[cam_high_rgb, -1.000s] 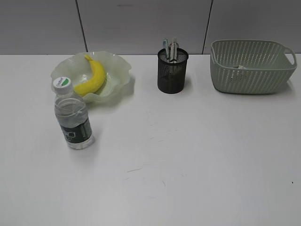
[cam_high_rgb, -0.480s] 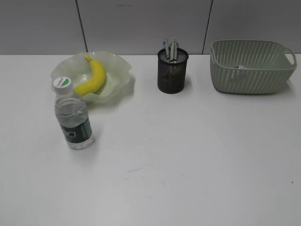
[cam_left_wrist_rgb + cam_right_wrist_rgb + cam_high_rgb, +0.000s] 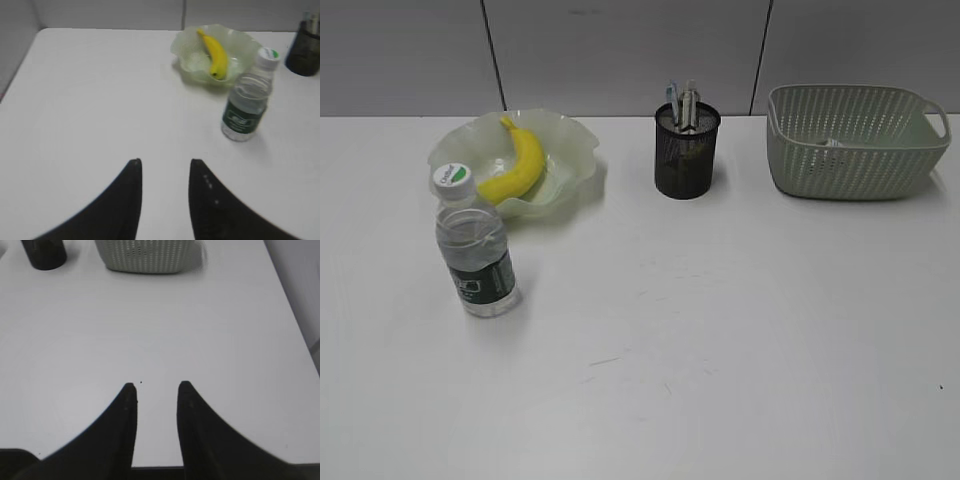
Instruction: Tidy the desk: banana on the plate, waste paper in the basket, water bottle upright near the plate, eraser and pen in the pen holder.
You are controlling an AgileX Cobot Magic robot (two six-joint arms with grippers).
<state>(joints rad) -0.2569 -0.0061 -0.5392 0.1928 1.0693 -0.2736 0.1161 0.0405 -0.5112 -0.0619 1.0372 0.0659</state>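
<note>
Lying in ruffled green plate [image 3: 570, 140]: yellow banana [image 3: 518, 163] | bottle [image 3: 472, 243] upright | both tools [image 3: 164, 167] [image 3: 156, 390] parted, empty

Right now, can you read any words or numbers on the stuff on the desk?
None can be read.
Water bottle: the dark green label's print is too blurred to read.
Bottle cap: a green mark, too small to read.

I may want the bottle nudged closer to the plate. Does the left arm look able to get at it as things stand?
Probably yes. In the left wrist view the left gripper is open and empty, and only bare desk lies between it and the upright water bottle, which stands clear of the plate.
</note>
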